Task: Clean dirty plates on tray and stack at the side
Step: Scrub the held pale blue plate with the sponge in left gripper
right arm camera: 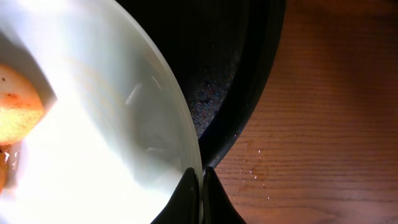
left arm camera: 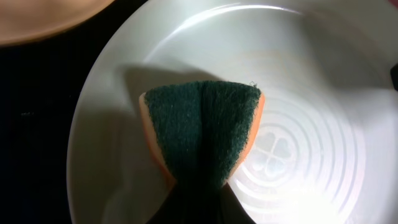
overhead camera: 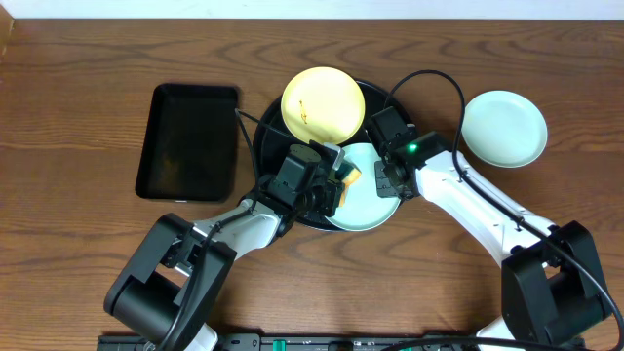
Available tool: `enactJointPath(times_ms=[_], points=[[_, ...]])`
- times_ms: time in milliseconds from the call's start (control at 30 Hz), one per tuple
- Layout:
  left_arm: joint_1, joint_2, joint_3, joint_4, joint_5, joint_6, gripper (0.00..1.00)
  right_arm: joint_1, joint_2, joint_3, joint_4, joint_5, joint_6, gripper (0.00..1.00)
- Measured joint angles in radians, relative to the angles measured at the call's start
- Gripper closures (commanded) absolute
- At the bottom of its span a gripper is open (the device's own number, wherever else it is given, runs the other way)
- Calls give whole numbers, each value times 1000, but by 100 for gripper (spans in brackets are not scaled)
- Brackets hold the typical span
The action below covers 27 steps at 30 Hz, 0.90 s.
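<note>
The round black tray (overhead camera: 268,146) holds a pale yellow plate (overhead camera: 323,103) with small brown smudges, propped on its far rim, and a mint-blue plate (overhead camera: 366,207) at its near right. My left gripper (overhead camera: 339,181) is shut on an orange sponge with a dark green pad (left arm camera: 200,127), pressed on this plate (left arm camera: 311,93). My right gripper (right arm camera: 201,180) is shut on the rim of the same plate (right arm camera: 93,124), next to the tray's rim (right arm camera: 249,106). A second mint-blue plate (overhead camera: 503,128) lies on the table to the right.
A smaller rectangular black tray (overhead camera: 188,140) lies on the wooden table left of the round tray. A black cable (overhead camera: 429,78) loops above the right arm. A few water droplets (right arm camera: 255,168) dot the wood by the tray.
</note>
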Motion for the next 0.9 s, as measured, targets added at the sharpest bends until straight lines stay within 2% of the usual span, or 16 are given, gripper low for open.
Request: enactJointPath(times_ms=[367,567,900], points=[[0,34,1,51,-5,-1,92,0,0,0,3,2,-2,99],[0,72,6,134,-6,-3,92,0,1,0,2,18,-2,99],[0,95,6,206,-68,-4,92,0,1,0,0,21,-2,99]])
